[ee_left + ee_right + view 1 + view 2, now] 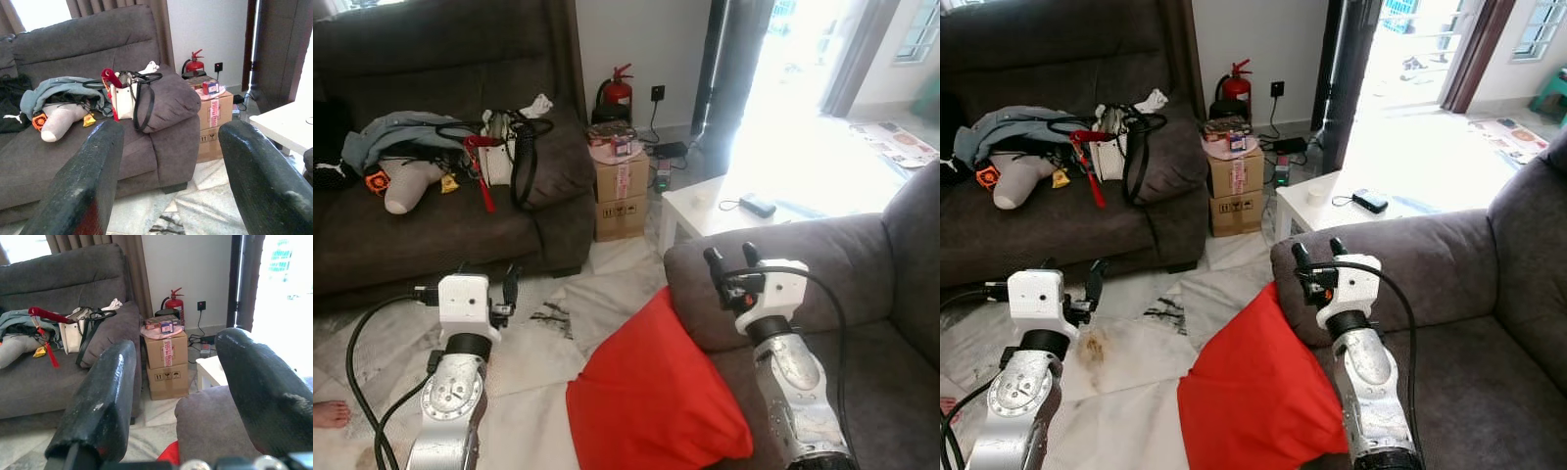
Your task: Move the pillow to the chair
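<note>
**Spotter:** Where's the pillow?

**Me:** The red pillow point(651, 406) is on the floor, leaning against the front of the grey chair point(1489, 333), low between my two arms. It isn't on the seat yet. My right gripper point(731, 258) is raised over the chair's armrest, fingers apart and empty. My left gripper point(506, 290) hangs above the marble floor, also spread wide, holding nothing.

**Spotter:** What worries you?

**Me:** Mostly the grip. The pillow looks soft and bulky, so I'd guess two thin fingers could pinch only the cover and let it sag or slip mid-lift. The seat's front edge is right by the pillow, and a low carry could snag on it.

**Spotter:** Anything else?

**Me:** There's a person's bare foot point(328, 413) at the near left edge, and the cable point(357, 377) looping off my left arm could catch.
</note>
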Controlling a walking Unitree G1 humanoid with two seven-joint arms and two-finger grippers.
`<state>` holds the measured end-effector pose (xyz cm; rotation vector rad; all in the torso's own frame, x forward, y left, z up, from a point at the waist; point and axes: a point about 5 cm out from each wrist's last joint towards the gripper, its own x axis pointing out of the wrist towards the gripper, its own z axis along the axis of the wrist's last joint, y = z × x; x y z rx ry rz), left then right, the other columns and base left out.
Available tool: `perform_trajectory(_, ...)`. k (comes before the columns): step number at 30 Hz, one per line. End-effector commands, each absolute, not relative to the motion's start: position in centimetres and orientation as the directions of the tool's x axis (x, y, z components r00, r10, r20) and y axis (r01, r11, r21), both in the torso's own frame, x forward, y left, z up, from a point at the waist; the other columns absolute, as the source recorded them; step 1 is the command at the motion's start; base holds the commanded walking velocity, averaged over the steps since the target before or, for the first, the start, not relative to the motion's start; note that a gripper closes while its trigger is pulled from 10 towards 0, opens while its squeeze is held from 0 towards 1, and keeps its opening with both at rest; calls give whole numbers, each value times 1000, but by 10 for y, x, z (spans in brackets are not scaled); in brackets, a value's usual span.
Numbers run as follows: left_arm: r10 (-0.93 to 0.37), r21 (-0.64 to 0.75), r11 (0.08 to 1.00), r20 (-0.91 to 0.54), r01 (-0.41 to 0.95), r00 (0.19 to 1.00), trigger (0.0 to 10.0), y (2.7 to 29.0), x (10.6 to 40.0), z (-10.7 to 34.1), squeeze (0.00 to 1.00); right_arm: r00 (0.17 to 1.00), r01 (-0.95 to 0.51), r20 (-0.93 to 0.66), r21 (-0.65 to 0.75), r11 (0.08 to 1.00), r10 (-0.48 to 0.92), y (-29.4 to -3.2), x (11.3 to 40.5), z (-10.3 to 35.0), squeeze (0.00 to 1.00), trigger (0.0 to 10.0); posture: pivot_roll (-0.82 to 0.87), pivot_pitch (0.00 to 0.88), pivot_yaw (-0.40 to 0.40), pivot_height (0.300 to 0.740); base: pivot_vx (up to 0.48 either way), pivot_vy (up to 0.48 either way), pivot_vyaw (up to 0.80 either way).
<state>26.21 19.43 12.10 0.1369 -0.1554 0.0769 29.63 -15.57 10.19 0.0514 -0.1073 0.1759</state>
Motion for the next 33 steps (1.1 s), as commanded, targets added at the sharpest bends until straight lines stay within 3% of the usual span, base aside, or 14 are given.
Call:
perform_trajectory(1, 58, 133, 988, 159, -79, 986, 10000, 193, 261, 120, 0, 980, -179, 99, 45, 983, 174, -153, 296, 101, 0, 10000, -4, 0, 7, 740, 0, 0, 0)
perform_trajectory(4, 57, 132, 988, 161, -79, 985, 10000, 193, 260, 121, 0, 981, -172, 101, 51, 984, 166, -154, 297, 101, 0, 10000, -2, 0, 6, 740, 0, 0, 0)
perform_trajectory(14, 48, 141, 988, 149, -69, 988, 10000, 194, 257, 119, 0, 980, -180, 94, 55, 982, 175, -149, 296, 100, 0, 10000, 0, 0, 11, 682, 0, 0, 0)
perform_trajectory(33, 67, 142, 986, 153, -88, 986, 10000, 196, 259, 122, 0, 979, -192, 73, 37, 981, 189, -148, 295, 97, 0, 10000, 24, 0, -1, 677, 0, 0, 0)
